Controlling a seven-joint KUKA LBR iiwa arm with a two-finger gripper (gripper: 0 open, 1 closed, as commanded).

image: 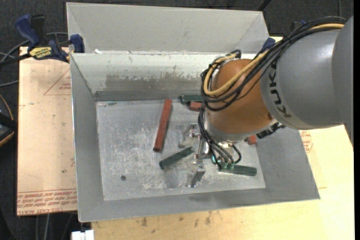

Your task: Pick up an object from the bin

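Farther off to the tool's left, a red-brown stick (pixel 163 125) lies on the floor of the grey bin (pixel 84 137). Just left of the tool a dark green stick (pixel 175 159) lies slanted, its right end seemingly touching the tool. The tool (pixel 196 174) hangs low near the bin's front wall, below the orange wrist cover (pixel 239 101); whether it is open or closed I cannot tell. Just to its right lies a second green stick (pixel 243 170).

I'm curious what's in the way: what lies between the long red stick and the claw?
A dark green stick lies between the red stick and the claw, seen in the camera view.
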